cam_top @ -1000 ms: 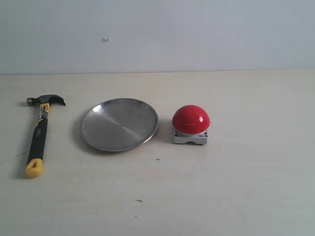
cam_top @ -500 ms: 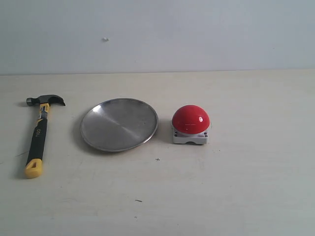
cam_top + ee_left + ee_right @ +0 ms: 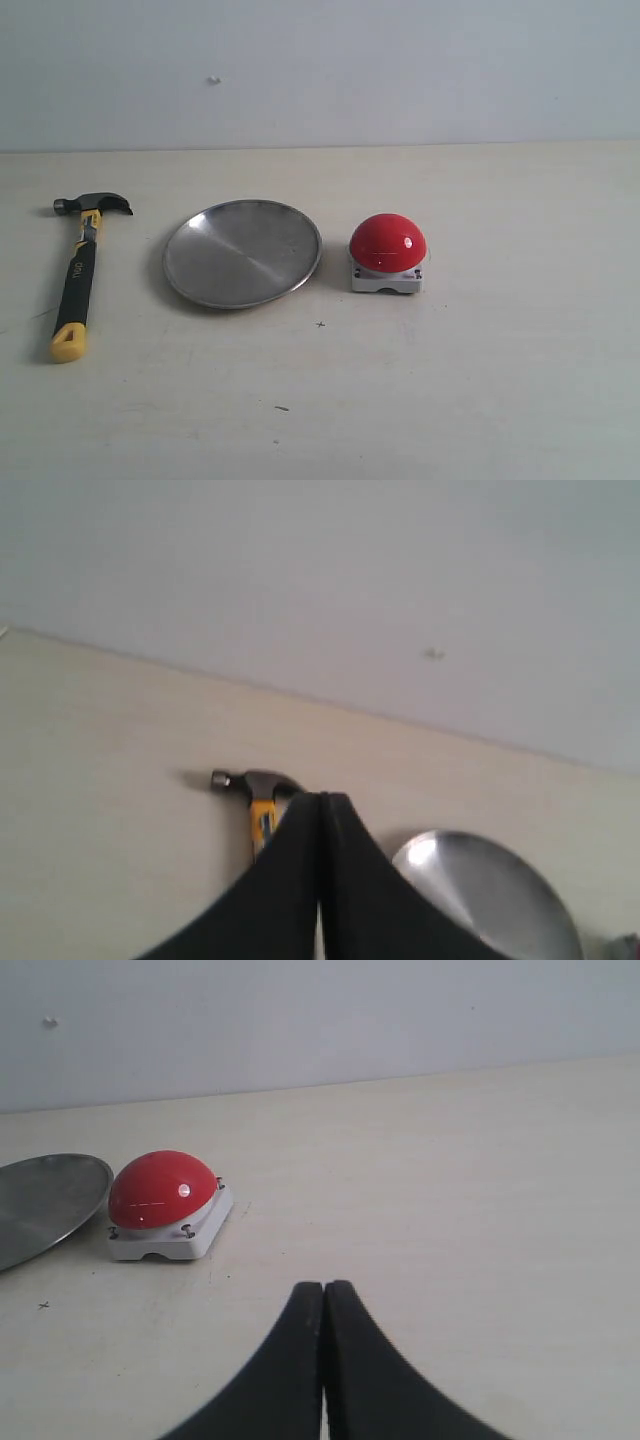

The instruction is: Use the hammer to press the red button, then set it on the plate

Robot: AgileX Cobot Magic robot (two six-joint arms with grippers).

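Note:
The hammer (image 3: 80,270) lies flat at the left of the table, dark head toward the wall, yellow butt toward the front. To its right rests the silver plate (image 3: 243,252), and right of that the red button (image 3: 387,243) on its grey-white base. Neither gripper shows in the exterior view. In the left wrist view my left gripper (image 3: 321,798) is shut on nothing, well short of the hammer (image 3: 256,792), whose handle it partly hides; the plate (image 3: 497,895) is beside it. My right gripper (image 3: 324,1286) is shut and empty, short of the button (image 3: 160,1191) and plate (image 3: 45,1205).
A pale wall (image 3: 320,70) closes off the back of the beige table (image 3: 520,370). A few small dark specks (image 3: 282,408) lie on the front part of the table.

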